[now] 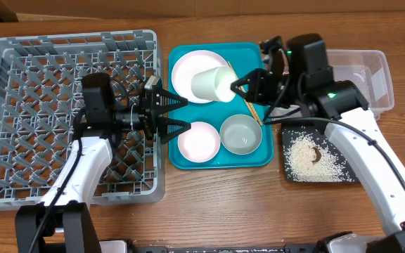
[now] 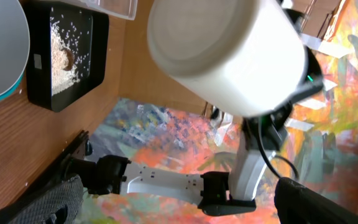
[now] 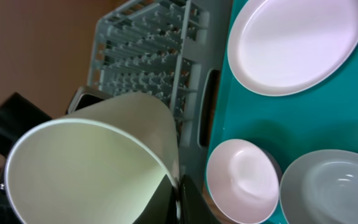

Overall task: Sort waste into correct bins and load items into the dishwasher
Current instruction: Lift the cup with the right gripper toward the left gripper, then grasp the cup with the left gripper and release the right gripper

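Note:
My right gripper is shut on the rim of a white cup and holds it tilted on its side above the large white plate on the teal tray. In the right wrist view the fingers pinch the cup's wall. My left gripper is open and empty at the right edge of the grey dish rack, pointing at the tray, with the cup just ahead of it. A white bowl, a grey-white bowl and chopsticks lie on the tray. The wrapper and tissue are out of view.
The teal tray sits between the rack and a black tray holding rice and a brown bit. A clear tub stands at the back right, partly behind my right arm.

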